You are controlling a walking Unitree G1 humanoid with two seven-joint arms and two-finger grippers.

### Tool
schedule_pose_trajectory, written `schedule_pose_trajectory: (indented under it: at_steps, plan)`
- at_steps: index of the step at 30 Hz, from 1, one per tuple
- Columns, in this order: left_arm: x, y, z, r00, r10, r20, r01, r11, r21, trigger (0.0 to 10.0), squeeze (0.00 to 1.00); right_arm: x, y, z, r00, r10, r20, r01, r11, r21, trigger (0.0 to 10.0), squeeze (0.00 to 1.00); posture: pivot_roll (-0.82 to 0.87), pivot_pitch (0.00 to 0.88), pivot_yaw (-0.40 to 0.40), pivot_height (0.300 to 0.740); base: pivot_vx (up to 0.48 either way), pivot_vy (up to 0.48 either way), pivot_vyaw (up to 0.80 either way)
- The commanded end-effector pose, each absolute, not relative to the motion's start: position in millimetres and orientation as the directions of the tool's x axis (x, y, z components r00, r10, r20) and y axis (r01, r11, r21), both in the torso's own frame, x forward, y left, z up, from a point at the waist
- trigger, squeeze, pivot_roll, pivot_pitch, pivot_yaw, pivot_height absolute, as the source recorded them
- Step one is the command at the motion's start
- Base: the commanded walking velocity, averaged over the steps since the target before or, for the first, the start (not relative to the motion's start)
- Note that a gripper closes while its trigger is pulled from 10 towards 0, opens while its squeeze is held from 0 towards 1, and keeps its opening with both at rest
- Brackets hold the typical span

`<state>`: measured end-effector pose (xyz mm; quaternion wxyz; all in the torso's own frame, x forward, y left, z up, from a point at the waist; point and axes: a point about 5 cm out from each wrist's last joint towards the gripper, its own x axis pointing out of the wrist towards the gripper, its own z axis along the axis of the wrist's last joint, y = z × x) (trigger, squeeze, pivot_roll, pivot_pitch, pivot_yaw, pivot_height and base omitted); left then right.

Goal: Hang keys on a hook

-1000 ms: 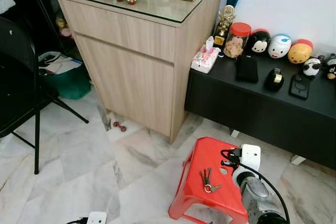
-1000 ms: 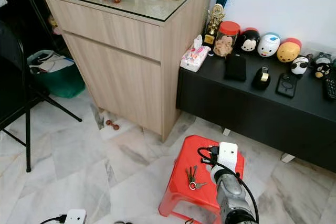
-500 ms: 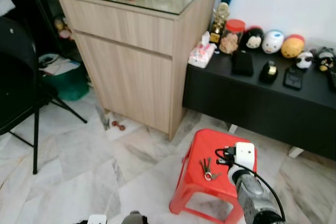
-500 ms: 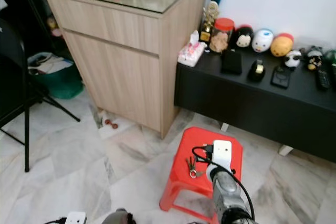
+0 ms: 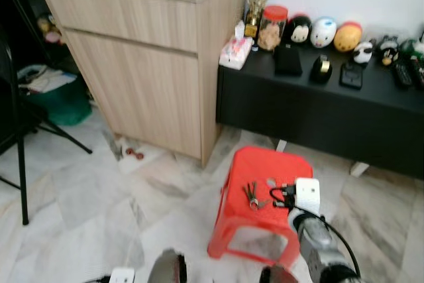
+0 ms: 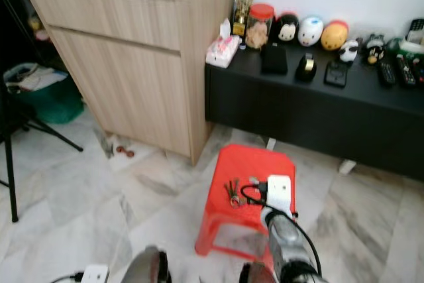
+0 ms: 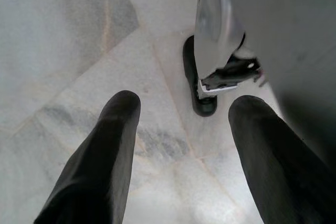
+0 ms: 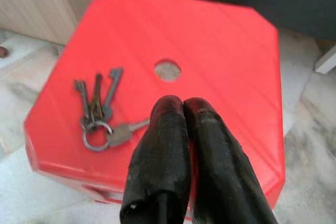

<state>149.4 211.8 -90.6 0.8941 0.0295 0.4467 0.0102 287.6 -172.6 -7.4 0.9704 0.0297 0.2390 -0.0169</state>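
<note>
While the robot bends down in front of the wooden cabinet (image 5: 142, 64), the whole scene slides up in its head views over the last second: the cabinet top has nearly left the picture, the black bench (image 5: 318, 107) with its row of toys sits higher, and the robot's own knees now show at the bottom edge. That shift is the camera moving, not the furniture. The red stool (image 5: 265, 193) now stands more fully in view on the marble floor (image 5: 99, 197), with its legs showing, where before it was cut off at the lower edge.

The keys (image 8: 100, 111) lie where they were, flat on the left half of the stool's seat, a ring with several keys fanned out beside the small round hole in the middle. The right gripper (image 8: 184, 103) hangs over the near side of the seat, its two black fingers pressed together and holding nothing, its tips just beside the bunch but not on it. The left gripper (image 7: 181, 106) hangs low beside the leg, fingers spread wide over bare floor.

I'd say the task is only beginning: the keys are not yet picked up, and the closed fingers will have to part before they can take the ring. I can see no hook from here.
</note>
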Motion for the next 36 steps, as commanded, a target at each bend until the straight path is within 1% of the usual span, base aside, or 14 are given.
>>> schedule_pose_trajectory:
  at_steps: [1, 4, 6, 10, 11, 13, 20, 25, 31, 36]
  plan:
    - [141, 205, -95, 0.575, 0.028, -0.818, 0.024, 0.998, 0.051, 10.0, 0.00, 287, -172, -9, 0.883, -0.010, -0.470, 0.041, 0.998, 0.054, 10.0, 0.00, 0.15, 0.110, -0.035, 0.616, 0.000, 0.000, 0.00]
    - [142, 210, -94, 0.584, 0.065, -0.809, -0.002, 0.997, 0.079, 10.0, 0.00, 286, -169, -9, 0.882, 0.010, -0.471, 0.027, 0.997, 0.071, 10.0, 0.00, 0.15, 0.111, -0.034, 0.616, 0.000, 0.000, 0.00]
    - [144, 216, -92, 0.597, 0.116, -0.794, -0.051, 0.993, 0.106, 10.0, 0.00, 287, -168, -9, 0.885, 0.021, -0.465, 0.018, 0.997, 0.079, 10.0, 0.00, 0.15, 0.113, -0.032, 0.616, 0.000, 0.000, 0.00]
    - [156, 235, -82, 0.636, 0.243, -0.733, -0.246, 0.964, 0.106, 10.0, 0.00, 286, -167, -9, 0.884, 0.023, -0.467, 0.004, 0.998, 0.056, 10.0, 0.00, 0.15, 0.113, -0.032, 0.616, 0.000, 0.000, 0.00]
    - [164, 238, -77, 0.666, 0.255, -0.701, -0.262, 0.960, 0.100, 10.0, 0.00, 286, -167, -9, 0.884, 0.025, -0.467, 0.002, 0.998, 0.059, 10.0, 0.00, 0.15, 0.113, -0.032, 0.616, 0.000, 0.000, 0.00]
    - [177, 238, -69, 0.719, 0.241, -0.652, -0.250, 0.965, 0.080, 10.0, 0.00, 286, -167, -10, 0.884, 0.027, -0.467, 0.001, 0.998, 0.061, 10.0, 0.00, 0.16, 0.111, -0.032, 0.616, 0.000, 0.000, 0.00]
    - [199, 229, -58, 0.786, 0.194, -0.587, -0.155, 0.981, 0.117, 10.0, 0.00, 285, -165, -10, 0.883, 0.044, -0.468, -0.010, 0.997, 0.076, 10.0, 0.00, 0.16, 0.110, -0.031, 0.616, 0.000, 0.000, 0.00]
    - [224, 215, -40, 0.871, 0.132, -0.474, -0.096, 0.990, 0.099, 10.0, 0.00, 285, -164, -11, 0.874, 0.067, -0.482, -0.035, 0.997, 0.075, 10.0, 0.00, 0.15, 0.116, -0.034, 0.616, 0.000, 0.000, 0.00]
    - [234, 211, -33, 0.893, 0.089, -0.440, -0.063, 0.995, 0.073, 10.0, 0.00, 285, -164, -11, 0.871, 0.085, -0.483, -0.050, 0.995, 0.084, 10.0, 0.00, 0.15, 0.116, -0.034, 0.616, 0.000, 0.000, 0.00]
    - [235, 211, -32, 0.897, 0.088, -0.434, -0.064, 0.996, 0.070, 10.0, 0.00, 285, -163, -11, 0.873, 0.099, -0.478, -0.059, 0.993, 0.097, 10.0, 0.00, 0.15, 0.115, -0.033, 0.616, 0.000, 0.000, 0.00]
